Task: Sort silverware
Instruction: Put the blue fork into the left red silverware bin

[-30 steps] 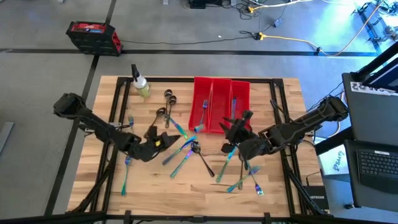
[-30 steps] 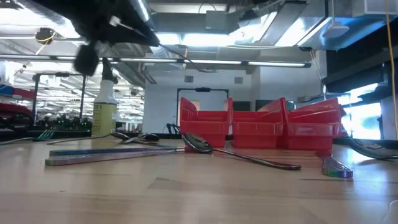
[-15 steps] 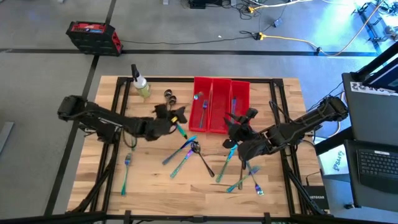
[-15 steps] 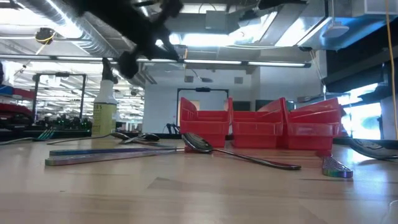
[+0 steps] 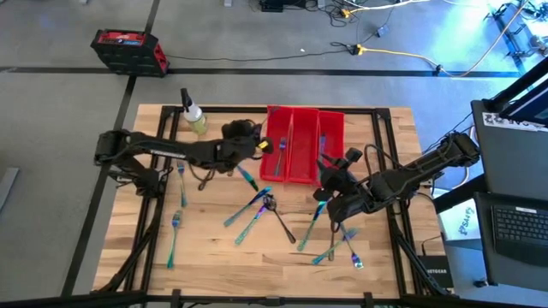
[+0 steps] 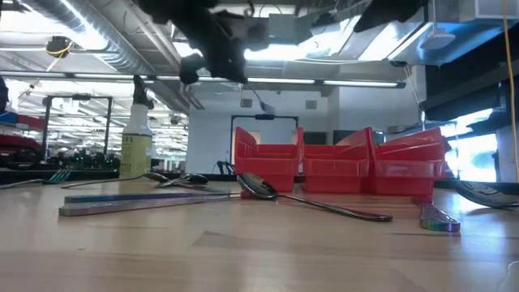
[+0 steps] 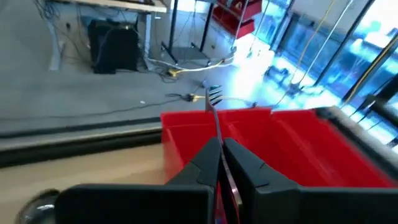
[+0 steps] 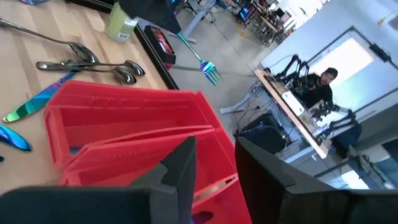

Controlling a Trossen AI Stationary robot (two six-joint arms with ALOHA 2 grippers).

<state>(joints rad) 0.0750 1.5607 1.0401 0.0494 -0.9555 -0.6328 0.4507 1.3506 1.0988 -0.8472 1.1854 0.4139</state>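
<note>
Fingers of the left gripper (image 7: 219, 163) are pinched tight on a fork (image 7: 213, 106), tines up and forward, the arm stretched long across the table's far side with its wrist at the left edge of the red bins (image 5: 304, 141). A second ago that arm was bent low over the loose silverware (image 5: 257, 210) mid-table; now it has swung up and across, fork carried clear of the wood. In the low view the fork (image 6: 261, 102) hangs high above the bins. The right gripper (image 5: 336, 175) hovers near the bins' front right corner, fingers slightly parted around nothing visible, barely shifted. Spray bottle (image 5: 192, 113) stands at the far left.
</note>
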